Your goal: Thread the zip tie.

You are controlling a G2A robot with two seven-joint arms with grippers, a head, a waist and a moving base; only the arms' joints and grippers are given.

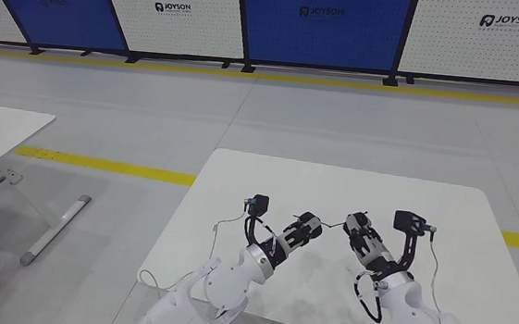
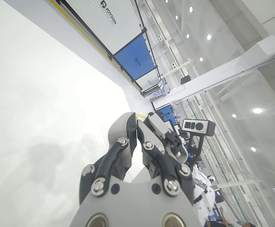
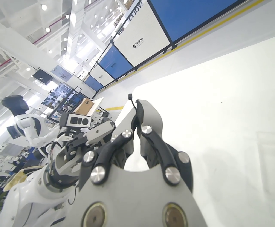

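one zip tie (image 3: pixel 130 97) in right gripper (image 3: pixel 137 107)

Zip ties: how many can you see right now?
1. The zip tie is pinched in the right claw, its head poking past the tips; its strap runs toward the left claw. Another could be hidden behind the claws.

The tabletop (image 1: pixel 350 193) is plain white, smooth, with rounded corners. It stands on a pale grey floor (image 1: pixel 153 106), whose yellow line (image 1: pixel 102 162) meets its edge on both sides. One tiny dark speck (image 3: pixel 221 102) sits on the white surface, too small to identify.
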